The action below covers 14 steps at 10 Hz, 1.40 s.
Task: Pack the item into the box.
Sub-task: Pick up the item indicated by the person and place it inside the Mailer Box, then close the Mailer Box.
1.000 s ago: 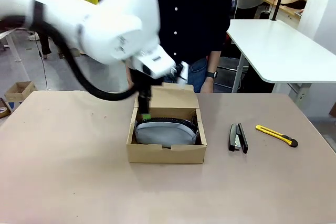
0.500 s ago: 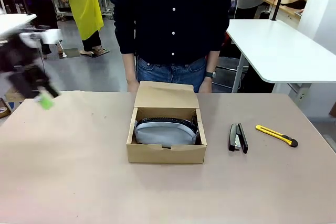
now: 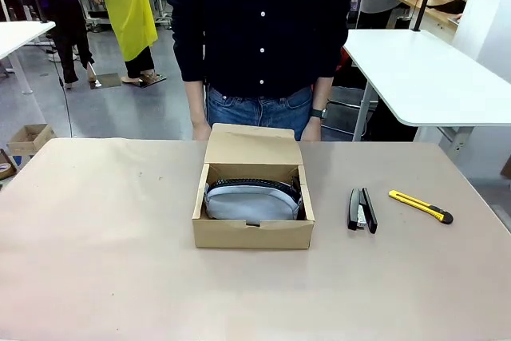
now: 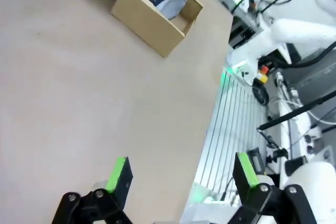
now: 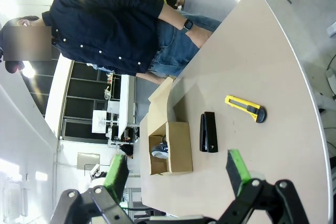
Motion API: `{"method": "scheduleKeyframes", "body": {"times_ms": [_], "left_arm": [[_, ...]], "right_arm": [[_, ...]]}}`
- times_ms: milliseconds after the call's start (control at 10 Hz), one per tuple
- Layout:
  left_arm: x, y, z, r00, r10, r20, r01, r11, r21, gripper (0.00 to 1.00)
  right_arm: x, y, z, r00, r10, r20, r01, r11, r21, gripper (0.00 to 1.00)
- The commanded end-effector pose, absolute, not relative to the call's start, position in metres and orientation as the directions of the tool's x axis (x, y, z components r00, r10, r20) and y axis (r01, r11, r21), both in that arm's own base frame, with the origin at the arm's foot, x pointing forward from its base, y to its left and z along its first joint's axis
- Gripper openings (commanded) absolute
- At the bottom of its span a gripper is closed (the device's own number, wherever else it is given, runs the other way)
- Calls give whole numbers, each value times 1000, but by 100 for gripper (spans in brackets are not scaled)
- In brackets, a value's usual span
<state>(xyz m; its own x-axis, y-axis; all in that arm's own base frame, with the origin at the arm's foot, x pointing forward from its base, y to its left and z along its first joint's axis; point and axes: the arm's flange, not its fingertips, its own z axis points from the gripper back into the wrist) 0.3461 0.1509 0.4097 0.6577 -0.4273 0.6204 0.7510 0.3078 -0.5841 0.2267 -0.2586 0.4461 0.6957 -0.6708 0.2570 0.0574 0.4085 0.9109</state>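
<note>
1. While the pouch (image 3: 251,202) lies inside the open box (image 3: 251,233) at mid-table, its black zipper edge runs along the far wall and the flap lid (image 3: 254,144) leans back toward the person (image 3: 262,29).
2. Seen from the front, the pouch fills the box nearly end to end. A stapler (image 3: 362,210) lies near the box on the robot's right, and a knife (image 3: 421,206) lies beyond it, apart from both.
3. The left wrist view looks along the left gripper (image 4: 181,174). Its green pads (image 4: 118,172) stand wide apart and empty over the edge of the table (image 4: 79,103), well away from the box. From there one side wall of the box and one end of the pouch show.
4. The right wrist view gives the right gripper (image 5: 177,174), jaws likewise spread and empty. It looks across the table from the knife's side, with the knife nearest, then the stapler, then the box.
5. That view also shows the person side-on at the far edge, with a watch (image 5: 187,24) on one wrist.
</note>
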Motion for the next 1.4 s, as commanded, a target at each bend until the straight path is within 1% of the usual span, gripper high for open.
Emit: {"method": "scheduleKeyframes", "body": {"times_ms": [0, 1300], "left_arm": [[353, 125, 438, 605, -509, 612, 794, 321, -517, 100], [353, 125, 438, 605, -509, 612, 794, 321, -517, 100]], "right_arm": [[228, -260, 447, 686, -670, 284, 20, 408, 913, 100], [228, -260, 447, 686, -670, 284, 20, 408, 913, 100]]}}
